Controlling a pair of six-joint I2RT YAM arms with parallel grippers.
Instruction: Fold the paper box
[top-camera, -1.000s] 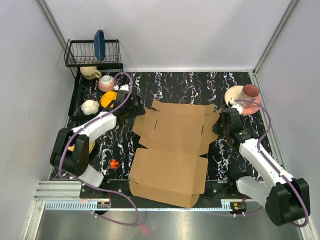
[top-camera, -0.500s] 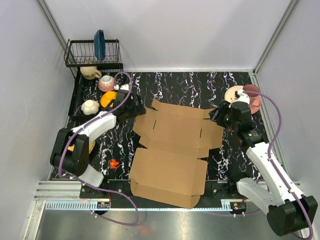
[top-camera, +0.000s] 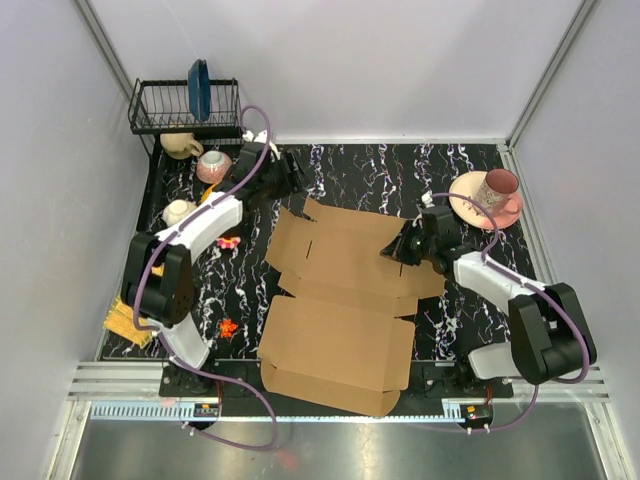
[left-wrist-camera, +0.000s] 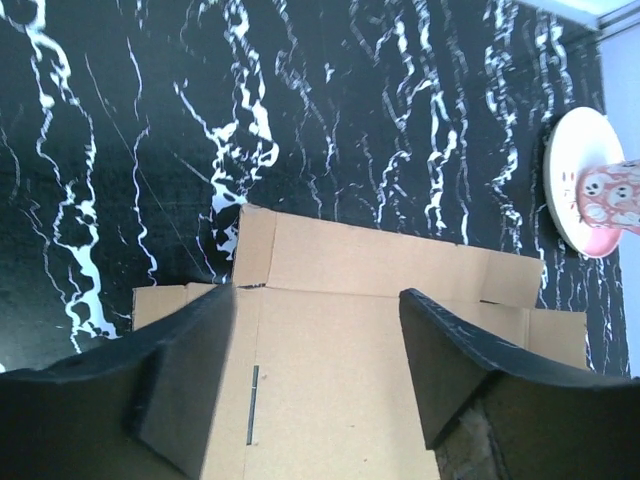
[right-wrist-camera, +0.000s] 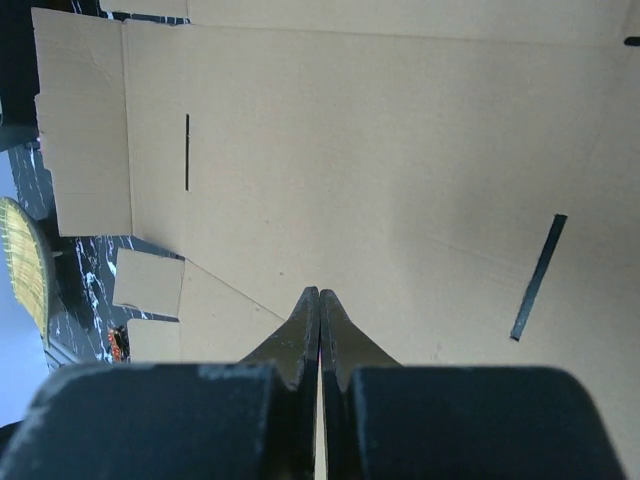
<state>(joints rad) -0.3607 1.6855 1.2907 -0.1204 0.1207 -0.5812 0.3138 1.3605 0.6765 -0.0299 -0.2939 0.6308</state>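
Across the middle of the top frame the paper box (top-camera: 340, 290) lies flat on the worktop (top-camera: 380, 170), long axis running top to bottom. The right gripper (top-camera: 392, 251) is nearer, over its upper right panel, jaws clenched with nothing seen between them. The left gripper (top-camera: 296, 182) hangs just past the upper left corner, jaws released wide.
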